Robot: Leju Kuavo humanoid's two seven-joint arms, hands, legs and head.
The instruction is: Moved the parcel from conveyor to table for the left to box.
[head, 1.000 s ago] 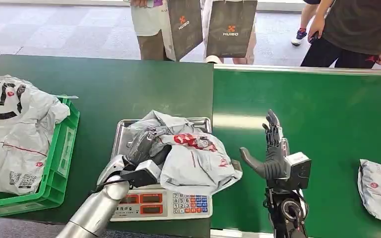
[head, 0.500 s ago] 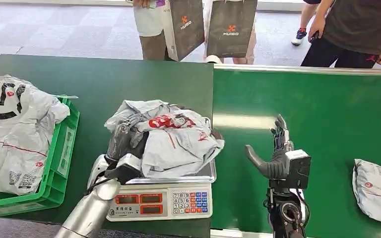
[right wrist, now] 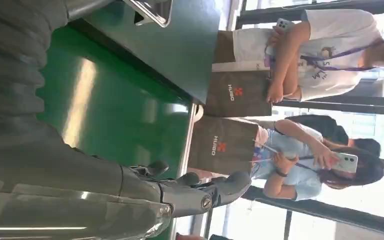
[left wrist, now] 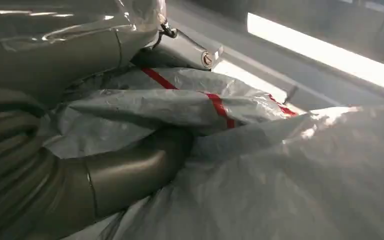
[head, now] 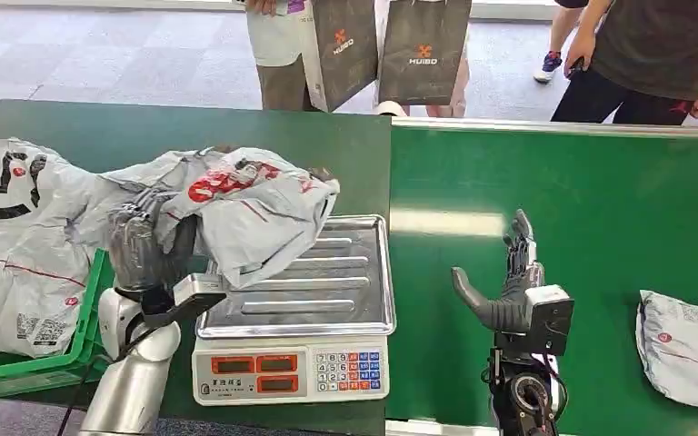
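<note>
My left hand [head: 145, 250] grips a crumpled grey parcel [head: 241, 204] with red print, held in the air above the scale's left edge and the rim of the green crate. The left wrist view shows the thumb [left wrist: 130, 170] pressed into the grey bag [left wrist: 280, 170]. My right hand [head: 509, 282] stands upright and open over the green conveyor [head: 582, 200], fingers spread, holding nothing. Another grey parcel [head: 686, 350] lies on the conveyor at the far right.
A digital scale [head: 295, 313] with a bare steel tray sits on the dark green table [head: 191, 136]. A green crate [head: 100, 313] at the left holds several grey parcels [head: 18, 236]. People with paper bags [head: 423, 50] stand behind the table.
My left hand has lifted the parcel off the scale tray and carried it left toward the crate. The far-right parcel has drifted left on the conveyor. The right hand has barely moved.
</note>
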